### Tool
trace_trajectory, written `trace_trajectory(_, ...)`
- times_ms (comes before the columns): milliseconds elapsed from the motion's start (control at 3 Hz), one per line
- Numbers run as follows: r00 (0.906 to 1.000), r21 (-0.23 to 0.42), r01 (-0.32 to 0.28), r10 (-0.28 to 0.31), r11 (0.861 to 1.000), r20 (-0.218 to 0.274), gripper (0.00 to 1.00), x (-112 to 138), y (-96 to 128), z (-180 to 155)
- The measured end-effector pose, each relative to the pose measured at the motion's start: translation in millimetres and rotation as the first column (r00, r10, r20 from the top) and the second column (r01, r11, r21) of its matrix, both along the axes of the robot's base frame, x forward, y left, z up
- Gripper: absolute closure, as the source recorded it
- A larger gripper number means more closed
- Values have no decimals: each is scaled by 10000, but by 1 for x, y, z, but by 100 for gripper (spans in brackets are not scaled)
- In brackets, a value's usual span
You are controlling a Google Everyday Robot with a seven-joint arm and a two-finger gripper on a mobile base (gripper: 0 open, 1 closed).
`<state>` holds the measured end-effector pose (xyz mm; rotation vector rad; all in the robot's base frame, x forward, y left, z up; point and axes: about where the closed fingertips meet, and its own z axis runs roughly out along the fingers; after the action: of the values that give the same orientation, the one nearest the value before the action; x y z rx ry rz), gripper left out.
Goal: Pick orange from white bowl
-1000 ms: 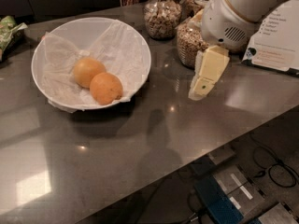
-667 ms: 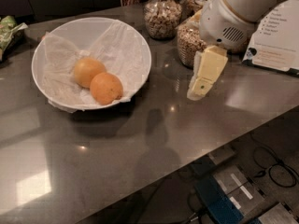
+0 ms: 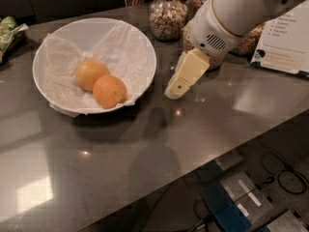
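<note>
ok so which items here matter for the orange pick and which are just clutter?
For the job: orange, in the white bowl; gripper, over the counter beside the bowl.
Lying about: paler fruit next to the orange; glass jars; printed sheet; green packet.

Deep orange skin on the orange [image 3: 109, 91], paler yellow-orange on the fruit [image 3: 91, 74] touching it, both in the white bowl [image 3: 145, 47] with its white crinkled paper [image 3: 120, 40]. The table [image 3: 120, 168] is glossy dark grey. The cream-yellow gripper [image 3: 175, 90], marked with a small green dot, hangs just right of the bowl under a white arm [image 3: 241, 8]
</note>
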<state>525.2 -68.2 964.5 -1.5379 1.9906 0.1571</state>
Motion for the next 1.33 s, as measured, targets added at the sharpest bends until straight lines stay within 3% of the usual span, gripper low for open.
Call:
trace_trajectory(333,9978,951,668,-669,9932,-18,0,13,20,4)
trace_trajectory(667,9973,1002,730,-735,9923,15,0,14,20,6)
trace_trajectory(1000,9989,1031,446,-458,9937,102,0,10,31,3)
trace_trajectory(1333,9997,1179,-59,30,9930,250,0,6,62,0)
